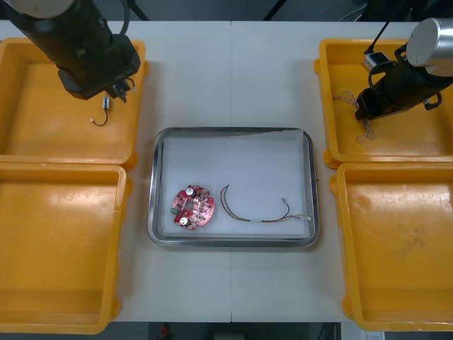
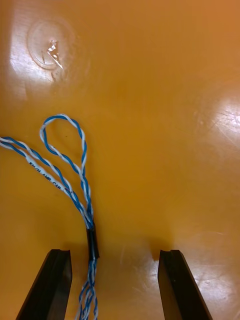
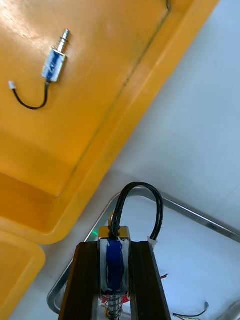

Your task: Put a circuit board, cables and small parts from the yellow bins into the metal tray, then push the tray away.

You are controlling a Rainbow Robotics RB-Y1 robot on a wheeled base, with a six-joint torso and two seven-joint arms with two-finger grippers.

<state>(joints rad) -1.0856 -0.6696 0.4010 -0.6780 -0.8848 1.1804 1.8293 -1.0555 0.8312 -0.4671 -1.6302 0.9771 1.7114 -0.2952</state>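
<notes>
- At the far left corner of the surface, the left gripper [image 3: 115, 246] hangs over the far left yellow bin [image 3: 100, 150], near its tray-side wall.
- Its jaws are narrow, clamped on the blue body of a small metal part [image 3: 115, 267]. The part's long axis runs parallel to the jaws, and its black lead [image 3: 142, 200] loops out past the tips.
- Handling: the body is probably rigid, smooth and dense for its size. Grip the flat sides, not the pliable lead.
- A second small metal part [image 3: 56, 61] lies loose on the bin floor, its pin end pointing away from its lead.
- At the centre of the surface, the metal tray [image 1: 233, 130] carries a round red circuit board [image 1: 191, 207] in its near left corner. A thin cable [image 1: 255, 214] lies along its near edge.
- At the far right corner of the surface, the right gripper [image 2: 115, 255] is low in the far right yellow bin [image 1: 333, 85]. Its jaws are wide and empty, astride the twisted blue and white cable [image 2: 65, 175].
- Handling: the cable is likely light and limp. Grip at the black sleeve [image 2: 92, 242], where the strands gather. The sleeve sits off-centre between the jaws.
- Its long axis runs along the jaws, with the loop end pointing away from the gripper.
</notes>
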